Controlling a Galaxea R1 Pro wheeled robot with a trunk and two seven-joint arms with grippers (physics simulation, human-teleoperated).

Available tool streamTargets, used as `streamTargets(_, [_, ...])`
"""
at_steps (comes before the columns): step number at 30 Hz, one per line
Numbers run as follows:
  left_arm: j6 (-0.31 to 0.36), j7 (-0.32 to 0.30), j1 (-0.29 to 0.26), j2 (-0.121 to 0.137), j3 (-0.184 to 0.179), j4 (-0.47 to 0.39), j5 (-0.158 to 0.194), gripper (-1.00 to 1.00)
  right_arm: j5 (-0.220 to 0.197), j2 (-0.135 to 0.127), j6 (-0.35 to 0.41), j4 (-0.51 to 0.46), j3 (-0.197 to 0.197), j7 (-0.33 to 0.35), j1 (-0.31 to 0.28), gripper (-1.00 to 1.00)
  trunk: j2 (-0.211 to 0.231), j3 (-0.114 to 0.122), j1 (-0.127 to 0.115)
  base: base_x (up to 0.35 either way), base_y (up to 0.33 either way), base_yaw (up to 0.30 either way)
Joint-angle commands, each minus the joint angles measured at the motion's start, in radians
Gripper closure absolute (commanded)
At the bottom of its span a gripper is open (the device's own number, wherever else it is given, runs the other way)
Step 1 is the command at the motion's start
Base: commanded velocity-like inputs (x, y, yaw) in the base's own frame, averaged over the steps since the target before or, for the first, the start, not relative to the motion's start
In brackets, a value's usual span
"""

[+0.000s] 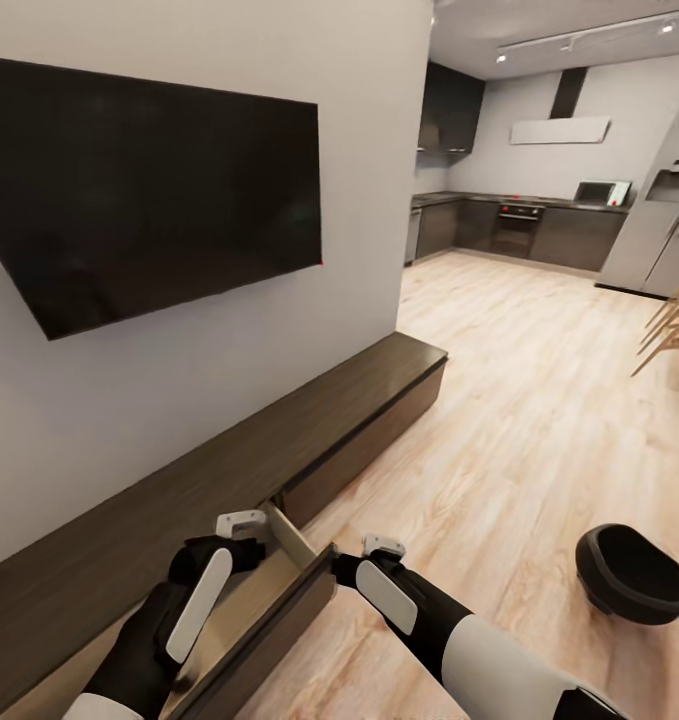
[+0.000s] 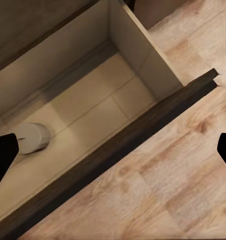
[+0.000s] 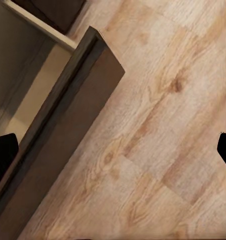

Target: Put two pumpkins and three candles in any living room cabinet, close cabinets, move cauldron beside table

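The long, low dark brown cabinet [image 1: 309, 425] runs along the wall under the TV, and one of its drawers [image 1: 279, 610] is pulled out. My left gripper [image 1: 241, 525] hangs open over the drawer's pale inside [image 2: 93, 107]. One short candle [image 2: 33, 137] stands on the drawer floor, near one of the left fingertips [image 2: 3, 155]. My right gripper [image 1: 383, 547] is open just outside the drawer's dark front panel [image 3: 68, 125], above the floor, and holds nothing. The black cauldron [image 1: 631, 575] sits on the wood floor to my right.
A large black TV [image 1: 149, 185] hangs on the wall above the cabinet. Light wood floor [image 1: 519, 400] stretches toward the kitchen units [image 1: 519, 225] at the back. A fridge [image 1: 659, 235] and wooden chair legs [image 1: 674, 330] are at the far right.
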Motion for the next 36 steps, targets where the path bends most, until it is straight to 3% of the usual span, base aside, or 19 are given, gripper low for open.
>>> streamTargets(1, [0.002,0.010,0.000,0.000,0.000,-0.001,0.011,-1.00,-0.004,0.000,0.003,-0.001,0.005,-0.006,-0.001,-1.00,-0.001,-0.001,0.000,-0.076,0.000,-0.274])
streamTargets(36, [0.003,0.009,0.000,0.002,0.003,-0.001,0.008,-1.00,-0.004,0.000,0.001,-0.001,0.005,-0.006,-0.001,-1.00,-0.001,0.011,0.000,0.012,0.000,-0.275])
